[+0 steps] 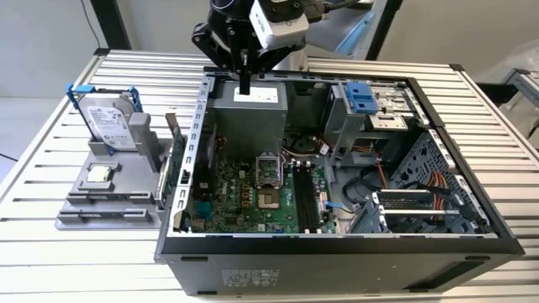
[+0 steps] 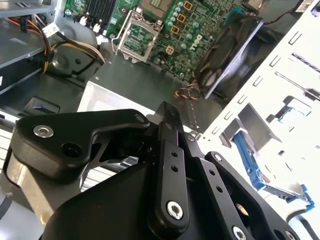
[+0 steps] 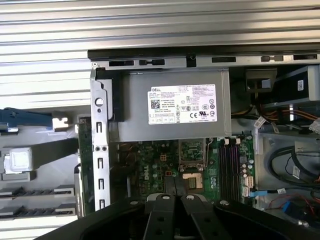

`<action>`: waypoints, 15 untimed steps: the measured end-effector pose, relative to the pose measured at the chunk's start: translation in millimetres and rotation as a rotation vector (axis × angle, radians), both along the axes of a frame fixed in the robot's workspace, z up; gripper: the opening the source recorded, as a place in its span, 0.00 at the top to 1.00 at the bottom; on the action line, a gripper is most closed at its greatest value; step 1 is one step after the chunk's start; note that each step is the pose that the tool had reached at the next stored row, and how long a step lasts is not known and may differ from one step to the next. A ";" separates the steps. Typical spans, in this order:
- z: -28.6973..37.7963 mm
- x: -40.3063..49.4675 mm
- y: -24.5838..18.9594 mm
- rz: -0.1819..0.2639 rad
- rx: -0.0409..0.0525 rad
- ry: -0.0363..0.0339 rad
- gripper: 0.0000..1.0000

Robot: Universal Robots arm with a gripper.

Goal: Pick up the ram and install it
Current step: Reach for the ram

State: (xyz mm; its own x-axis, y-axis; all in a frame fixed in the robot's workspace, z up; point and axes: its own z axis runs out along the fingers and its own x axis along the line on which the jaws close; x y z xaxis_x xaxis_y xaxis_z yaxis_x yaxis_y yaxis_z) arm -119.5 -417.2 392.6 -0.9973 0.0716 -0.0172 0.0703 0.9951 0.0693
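- Inside the computer case (image 1: 337,247), the memory slots (image 1: 305,202) are lying empty toward its near rim, so the ram is not yet installed.
- The ram (image 1: 169,178) is standing on edge in the grey holder (image 1: 105,216), just outside the case's wall on the exterior view's left. This is probably leaving its top edge free for a pinch. Seen edge-on, its chips are proving hard to make out.
- The gripper (image 1: 244,88) is hovering over the power supply (image 1: 248,112) at the case's far end. Its fingers are pressing together and gripping nothing, well apart from the ram.
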 end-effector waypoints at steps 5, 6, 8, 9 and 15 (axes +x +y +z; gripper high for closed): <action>0.0 -4.2 0.0 0.000 0.0000 0.0000 1.00; 0.0 -5.2 0.0 0.000 -0.0001 0.0001 1.00; 0.0 -7.4 0.0 0.000 0.0000 0.0000 1.00; 0.0 -8.6 0.0 0.000 0.0000 0.0000 1.00; 0.0 -15.6 0.0 0.000 0.0000 0.0000 1.00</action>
State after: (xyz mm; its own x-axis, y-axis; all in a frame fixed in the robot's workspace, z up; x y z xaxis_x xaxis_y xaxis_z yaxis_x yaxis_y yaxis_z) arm -135.1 -417.2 392.6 -0.9973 0.0716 -0.0172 0.0703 0.9951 0.0693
